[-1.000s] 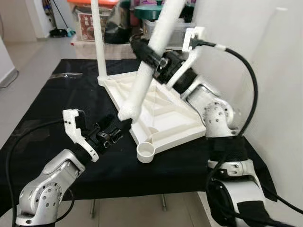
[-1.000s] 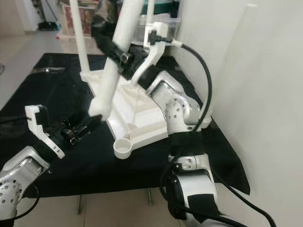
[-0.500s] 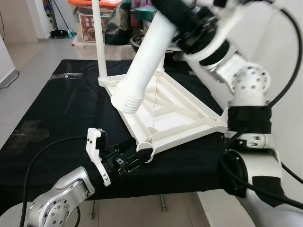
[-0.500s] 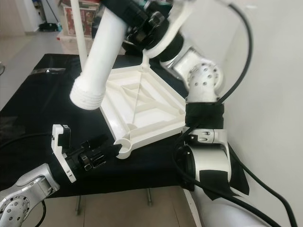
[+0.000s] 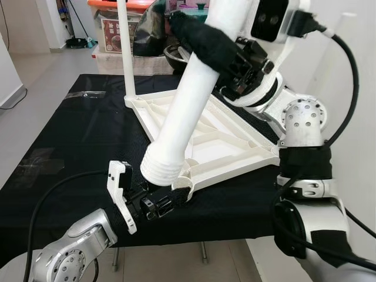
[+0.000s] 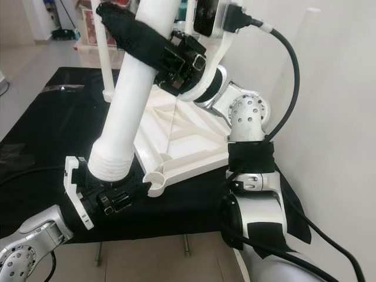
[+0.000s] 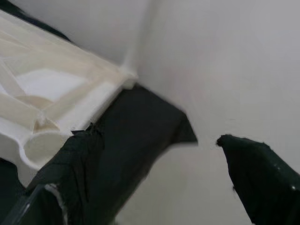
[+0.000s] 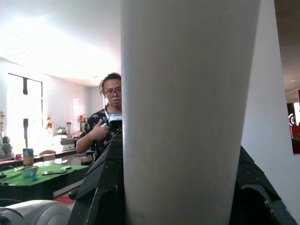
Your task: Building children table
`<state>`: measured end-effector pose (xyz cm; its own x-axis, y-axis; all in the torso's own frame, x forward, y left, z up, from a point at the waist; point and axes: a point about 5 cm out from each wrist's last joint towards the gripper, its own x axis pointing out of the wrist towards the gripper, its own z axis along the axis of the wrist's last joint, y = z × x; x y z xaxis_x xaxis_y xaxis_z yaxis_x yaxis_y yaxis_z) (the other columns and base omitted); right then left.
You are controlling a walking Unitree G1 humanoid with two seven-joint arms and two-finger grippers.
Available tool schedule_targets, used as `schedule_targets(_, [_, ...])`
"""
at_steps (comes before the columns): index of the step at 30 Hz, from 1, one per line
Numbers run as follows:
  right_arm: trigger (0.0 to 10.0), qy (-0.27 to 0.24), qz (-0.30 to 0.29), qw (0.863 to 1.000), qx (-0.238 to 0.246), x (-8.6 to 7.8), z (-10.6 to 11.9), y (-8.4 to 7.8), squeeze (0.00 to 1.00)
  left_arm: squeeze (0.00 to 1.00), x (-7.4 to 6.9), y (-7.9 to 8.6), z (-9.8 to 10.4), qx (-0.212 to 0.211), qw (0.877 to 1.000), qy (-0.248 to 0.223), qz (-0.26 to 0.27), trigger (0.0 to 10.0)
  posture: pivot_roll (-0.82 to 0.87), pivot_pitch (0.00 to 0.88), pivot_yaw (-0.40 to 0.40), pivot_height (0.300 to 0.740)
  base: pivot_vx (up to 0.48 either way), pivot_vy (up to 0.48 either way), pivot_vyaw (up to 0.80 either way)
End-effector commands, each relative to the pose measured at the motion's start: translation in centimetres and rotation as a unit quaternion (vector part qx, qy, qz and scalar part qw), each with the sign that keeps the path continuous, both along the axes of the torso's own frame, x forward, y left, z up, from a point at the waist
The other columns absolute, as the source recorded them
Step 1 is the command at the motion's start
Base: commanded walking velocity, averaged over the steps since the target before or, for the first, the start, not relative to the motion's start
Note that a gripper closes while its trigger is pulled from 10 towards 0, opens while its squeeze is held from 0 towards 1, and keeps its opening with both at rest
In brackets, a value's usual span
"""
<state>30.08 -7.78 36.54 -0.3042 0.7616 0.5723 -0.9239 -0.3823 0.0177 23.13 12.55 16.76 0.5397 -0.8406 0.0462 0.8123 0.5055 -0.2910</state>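
A black cloth point(image 5: 70, 135) covers the work table, with storage boxes point(image 5: 111, 26) behind and a person point(image 8: 105, 117) watching. The right gripper point(image 5: 214, 50) is clamped round a smooth white tube leg point(image 5: 185, 111), whose ribbed end hangs well short of the corner socket point(image 5: 183, 183) of the upturned ribbed plastic tabletop point(image 5: 217, 141). The left gripper point(image 5: 167, 202), jaws apart, sits at that socket.

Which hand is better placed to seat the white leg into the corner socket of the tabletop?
The right hand: it is shut on the white leg, whose threaded end hangs well short of the corner socket of the tabletop. The left hand sits low by that corner, better suited to steadying it.
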Motion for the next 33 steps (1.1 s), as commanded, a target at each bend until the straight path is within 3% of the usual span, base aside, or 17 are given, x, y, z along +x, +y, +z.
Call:
schedule_targets(1, [0.0, -0.007, 0.000, 1.000, -0.012, -0.2, -0.1, 0.1, 0.00, 0.00, -0.7, -0.3, -0.5, 0.029, 0.999, 0.000, -0.035, 10.0, 0.07, 0.000, -0.065, 0.740, 0.000, 0.000, 0.00])
schedule_targets(12, [0.0, -0.002, -0.002, 0.999, -0.033, 0.0, -1.4, 0.5, 0.00, 0.00, -0.7, 0.5, 0.5, 0.060, 0.996, -0.023, -0.062, 10.0, 0.08, 0.000, -0.062, 0.740, 0.000, 0.000, 0.00])
schedule_targets(13, [0.0, 0.008, -0.004, 0.999, -0.049, 0.0, -2.6, 0.8, 0.00, 0.00, -0.5, 0.9, 1.9, 0.050, 0.996, -0.041, -0.065, 10.0, 0.08, 0.000, -0.060, 0.740, 0.000, 0.000, 0.00])
schedule_targets(15, [0.0, 0.011, -0.005, 0.998, -0.056, 0.0, -3.1, 0.9, 0.00, 0.00, -0.5, 0.9, 2.4, 0.044, 0.995, -0.048, -0.069, 10.0, 0.08, 0.000, -0.059, 0.740, 0.000, 0.000, 0.00])
schedule_targets(19, [0.0, 0.021, -0.008, 0.997, -0.068, 0.1, -4.1, 0.9, 0.00, 0.00, -0.7, 0.8, 2.9, 0.037, 0.994, -0.058, -0.080, 10.0, 0.08, 0.000, -0.060, 0.740, 0.000, 0.000, 0.00])
schedule_targets(22, [0.0, 0.049, -0.038, 0.994, -0.093, 1.1, -6.1, 0.9, 0.00, 0.00, -1.4, 0.2, 3.3, 0.036, 0.991, -0.065, -0.109, 10.0, 0.08, 0.000, -0.055, 0.740, 0.000, 0.000, 0.00])
schedule_targets(33, [0.0, 0.064, -0.062, 0.991, -0.102, 1.8, -7.2, 1.2, 0.00, 0.00, -1.7, -0.4, 3.6, 0.029, 0.989, -0.062, -0.131, 10.0, 0.08, 0.000, -0.054, 0.740, 0.000, 0.000, 0.00])
